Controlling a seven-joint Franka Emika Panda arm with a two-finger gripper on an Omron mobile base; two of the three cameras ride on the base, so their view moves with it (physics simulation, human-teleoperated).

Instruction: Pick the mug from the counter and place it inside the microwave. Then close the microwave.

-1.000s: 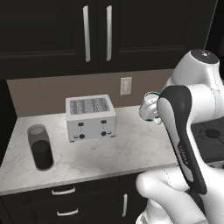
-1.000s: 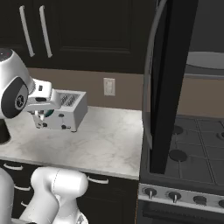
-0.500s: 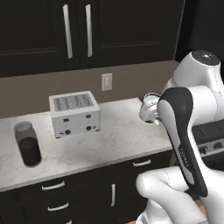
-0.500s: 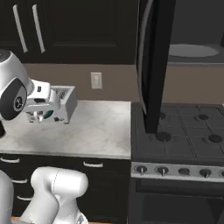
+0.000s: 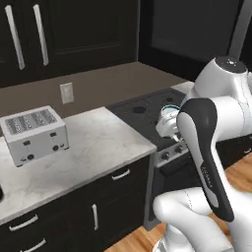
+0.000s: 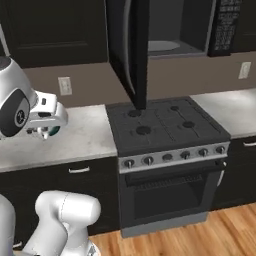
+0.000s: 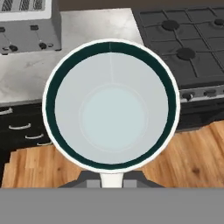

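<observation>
Left base view: arm rises at the right, the gripper (image 5: pixel 167 129) mostly hidden behind the dark forearm cover. The mug (image 5: pixel 170 114) shows just its teal rim and a bit of white body, held up in the air over the front edge of the stovetop (image 5: pixel 147 113), clear of the counter (image 5: pixel 93 142). Toaster (image 5: pixel 33 134) sits on the counter at the left, a wall outlet (image 5: pixel 66 92) on the backsplash behind it. Black drawers with silver handles below the counter.

Right base view: the gripper (image 6: pixel 46 131) hangs at the left by the white wrist, with a sliver of the teal mug (image 6: pixel 53 131) below it, above the counter (image 6: pixel 80 140). The microwave (image 6: pixel 172 30) is above the stovetop (image 6: pixel 165 122), its door (image 6: pixel 129 47) swung open edge-on with the curved grey handle showing; grey turntable visible inside, keypad at the right. Oven (image 6: pixel 172 195) below the stove knobs.

Hand view: looking straight down into the mug (image 7: pixel 111 105), teal inner rim, pale bottom. Claw is clamped shut on the mug at its handle side at the bottom; the grey finger tips are visible. Toaster (image 7: pixel 28 26) upper left, stovetop (image 7: pixel 183 39) upper right, wood floor (image 7: pixel 183 162) below.
</observation>
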